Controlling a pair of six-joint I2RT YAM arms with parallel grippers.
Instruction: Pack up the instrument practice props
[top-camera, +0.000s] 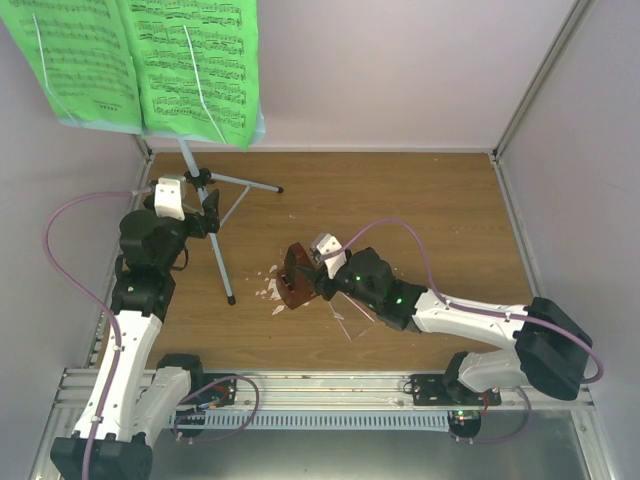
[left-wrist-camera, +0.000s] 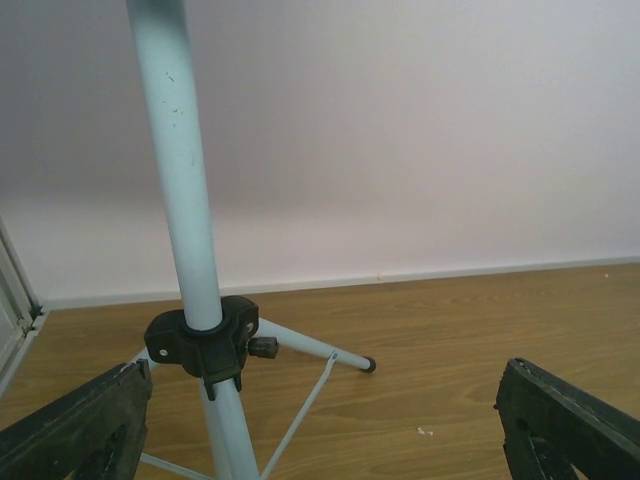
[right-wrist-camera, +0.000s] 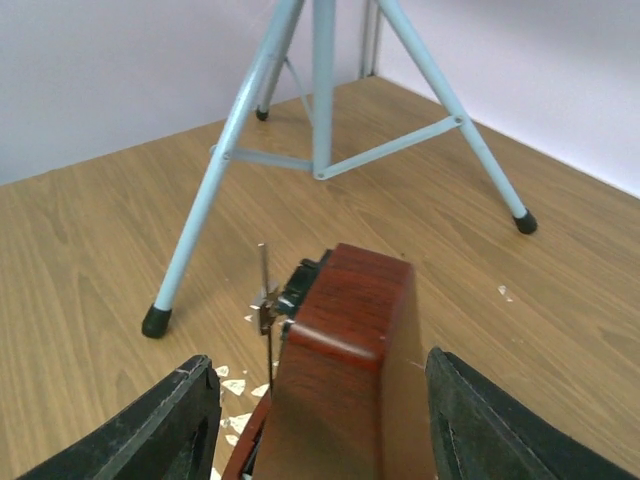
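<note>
Right jaws part-open, straddling the metronome (right-wrist-camera: 350, 310) on the table (top-camera: 420, 200), a gap showing on each side, nothing gripped; left jaws wide open and empty, lined up on the music stand (left-wrist-camera: 190, 220) pole at far left, not touching. Step in hand looks like the metronome grasp, amid white crumbs (top-camera: 270, 290); next move calls for closing squarely on its sloped sides, then lifting. Green sheet music (top-camera: 190, 60) on the stand shows printed staves, text too small to read; no brands seen

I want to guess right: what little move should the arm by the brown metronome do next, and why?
Probably close the right gripper on the metronome: its fingers sit either side of it with a gap showing, so it isn't gripped yet.
</note>
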